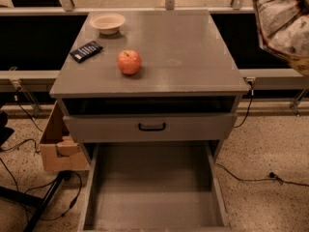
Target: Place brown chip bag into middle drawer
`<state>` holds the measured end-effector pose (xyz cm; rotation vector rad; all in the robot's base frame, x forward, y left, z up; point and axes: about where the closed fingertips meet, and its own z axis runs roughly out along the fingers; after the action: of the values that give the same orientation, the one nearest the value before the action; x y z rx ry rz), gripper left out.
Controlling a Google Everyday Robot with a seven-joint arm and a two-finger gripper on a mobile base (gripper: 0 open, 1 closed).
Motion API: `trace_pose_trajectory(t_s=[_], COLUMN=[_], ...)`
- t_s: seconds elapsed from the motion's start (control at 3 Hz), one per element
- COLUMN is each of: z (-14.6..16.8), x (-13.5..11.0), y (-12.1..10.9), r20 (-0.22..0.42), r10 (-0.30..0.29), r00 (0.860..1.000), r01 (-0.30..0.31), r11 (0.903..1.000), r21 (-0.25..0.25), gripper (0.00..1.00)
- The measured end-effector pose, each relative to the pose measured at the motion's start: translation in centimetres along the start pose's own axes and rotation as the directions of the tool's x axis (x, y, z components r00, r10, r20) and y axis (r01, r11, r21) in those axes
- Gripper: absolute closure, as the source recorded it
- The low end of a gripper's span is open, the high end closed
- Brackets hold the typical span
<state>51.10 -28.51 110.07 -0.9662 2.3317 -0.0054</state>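
Note:
The brown chip bag [285,25] hangs in the air at the top right corner, to the right of the cabinet top. It shows a pale printed side with tan-yellow edges and is cut off by the picture's edge. The gripper is out of view, beyond the top right corner above the bag. The middle drawer [154,182] is pulled out at the bottom centre. It is a wide grey box with a bare floor. It lies well below and to the left of the bag.
On the grey cabinet top [183,47] are a red apple [129,62], a dark blue packet [86,51] and a pale bowl [107,22]. A drawer front with a black handle [152,126] is above the open drawer. A cardboard box [55,144] and cables lie on the left floor.

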Motion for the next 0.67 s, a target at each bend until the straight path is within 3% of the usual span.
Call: trace_pose_trajectory(t_s=[0.33,0.67], z=[-4.1,-4.8], x=[-1.2,-2.1], y=[6.2,11.6], r20=[0.199,0.351], r10=[-0.098,-0.187], r00=[0.975,0.918], r01=[0.105,0.207], r11=[0.9942,0.9781], r21=[-0.023,-0.021], gripper=[1.0,1.0])
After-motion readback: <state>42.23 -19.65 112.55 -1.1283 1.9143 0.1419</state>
